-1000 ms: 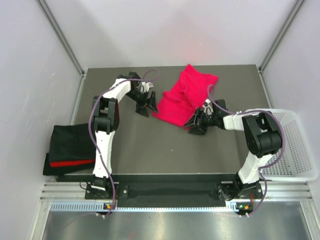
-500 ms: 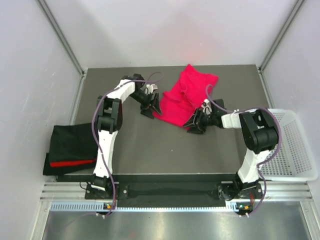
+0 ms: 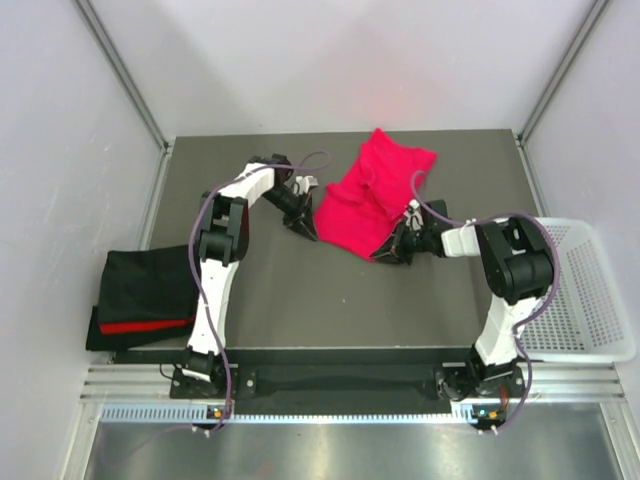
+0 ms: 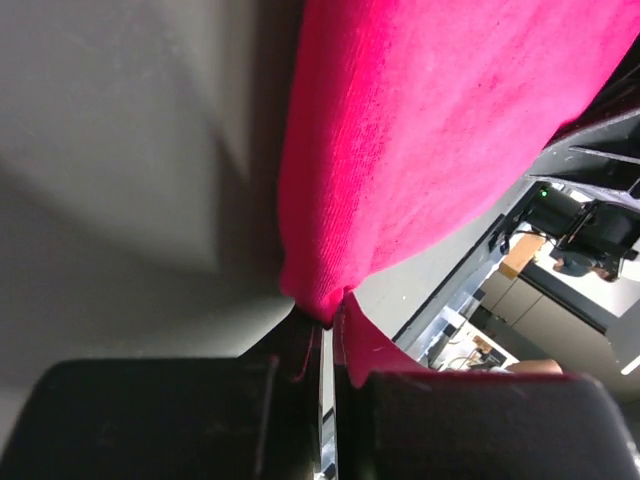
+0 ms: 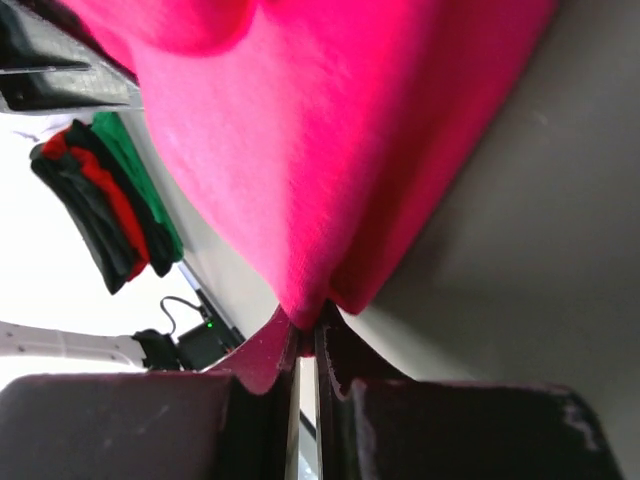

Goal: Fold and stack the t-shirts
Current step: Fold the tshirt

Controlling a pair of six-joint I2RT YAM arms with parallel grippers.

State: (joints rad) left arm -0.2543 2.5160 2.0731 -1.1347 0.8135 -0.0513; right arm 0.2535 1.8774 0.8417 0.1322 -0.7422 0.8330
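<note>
Top external view: magenta t-shirt (image 3: 375, 195) is lying rumpled and unfolded toward the desk's far edge. Left gripper (image 3: 306, 228) and right gripper (image 3: 386, 252) are each pinching a near corner. Folded pile (image 3: 140, 295) is waiting at the near-left corner.

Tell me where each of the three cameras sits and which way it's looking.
Top external: above and behind, looking down at the table; left arm, right arm, magenta shirt and pile show.
Left wrist: on that arm, looking along the left gripper, shut on the shirt's edge.
Right wrist: likewise along the right gripper; pile beyond.
Shared: all see the shirt; top and right wrist see the pile.
</note>
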